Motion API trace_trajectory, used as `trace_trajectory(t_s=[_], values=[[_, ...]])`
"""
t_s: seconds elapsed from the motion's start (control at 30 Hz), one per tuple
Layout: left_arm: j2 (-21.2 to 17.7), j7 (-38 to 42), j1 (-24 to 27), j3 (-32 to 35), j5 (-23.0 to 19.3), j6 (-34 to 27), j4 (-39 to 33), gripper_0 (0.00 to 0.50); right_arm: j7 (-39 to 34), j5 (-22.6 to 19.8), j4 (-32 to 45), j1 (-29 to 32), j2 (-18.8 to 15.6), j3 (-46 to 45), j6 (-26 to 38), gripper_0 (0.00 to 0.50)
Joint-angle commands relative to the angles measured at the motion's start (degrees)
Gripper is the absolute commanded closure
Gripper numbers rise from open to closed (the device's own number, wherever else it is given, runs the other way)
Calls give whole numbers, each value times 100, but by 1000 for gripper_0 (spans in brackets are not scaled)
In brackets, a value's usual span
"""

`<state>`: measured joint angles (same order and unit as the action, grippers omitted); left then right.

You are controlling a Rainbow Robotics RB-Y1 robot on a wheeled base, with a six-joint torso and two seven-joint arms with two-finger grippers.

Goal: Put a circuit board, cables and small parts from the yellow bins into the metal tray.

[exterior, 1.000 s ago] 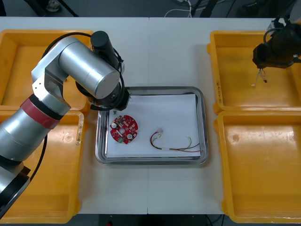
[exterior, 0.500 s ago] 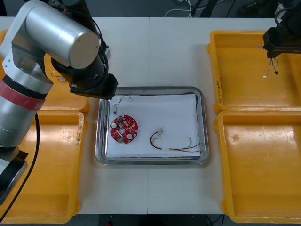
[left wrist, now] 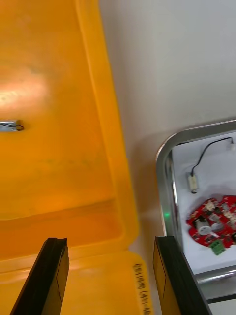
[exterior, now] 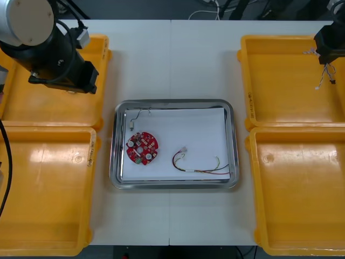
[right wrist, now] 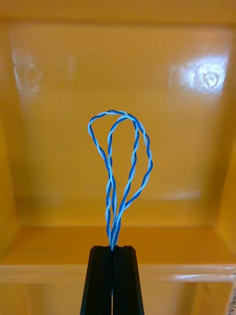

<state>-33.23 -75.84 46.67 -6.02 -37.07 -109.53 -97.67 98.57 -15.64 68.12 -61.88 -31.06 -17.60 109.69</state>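
The metal tray (exterior: 175, 101), white inside, holds a round red circuit board (exterior: 142, 148), a red and yellow cable (exterior: 199, 164) and a black cable (exterior: 138, 115) with a small metal end. My left gripper (left wrist: 110, 243) is open and holds nothing, hanging over the near corner of the far left yellow bin (left wrist: 49, 147), with the tray rim (left wrist: 164, 147) beside it. My right gripper (right wrist: 112, 248) is shut on a twisted blue and white cable (right wrist: 120, 172). That cable (exterior: 325, 75) dangles above the far right bin (exterior: 280, 81).
A small metal part (left wrist: 10, 126) lies on the floor of the far left bin. The near left bin (exterior: 46, 189) and near right bin (exterior: 296, 189) flank the tray. My left arm (exterior: 48, 43) looms over the far left bin.
My left arm has pulled back from the tray's far left corner to the far left bin, leaving the black cable in the tray. The right gripper has carried its cable farther right.
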Motion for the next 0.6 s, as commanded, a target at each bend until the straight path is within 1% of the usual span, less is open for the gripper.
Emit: trace_trajectory(t_s=[0.03, 0.23, 0.3, 0.4, 0.47, 0.53, 0.6], values=[[-378, -801, 361, 391, -29, -47, 302, 0, -40, -168, 658, -9, 65, 2, 31, 500], [-518, -1311, 405, 576, 121, -47, 759, 0, -22, -309, 1177, 18, 293, 152, 31, 500], [-553, -1548, 449, 620, 235, 98, 1014, 0, -84, -555, 1458, 123, 346, 301, 31, 500], [-588, -1776, 510, 681, 323, 309, 1330, 0, -128, -766, 1854, 334, 381, 486, 31, 500], [-606, -1952, 545, 699, 402, 547, 1585, 0, -154, -968, 2197, 536, 399, 600, 31, 500], [-615, -2049, 563, 699, 472, 696, 1743, 0, -172, -1108, 2381, 651, 399, 679, 31, 500], [-615, -2154, 589, 699, 534, 995, 1989, 0, -189, -1346, 2627, 818, 399, 811, 31, 500]])
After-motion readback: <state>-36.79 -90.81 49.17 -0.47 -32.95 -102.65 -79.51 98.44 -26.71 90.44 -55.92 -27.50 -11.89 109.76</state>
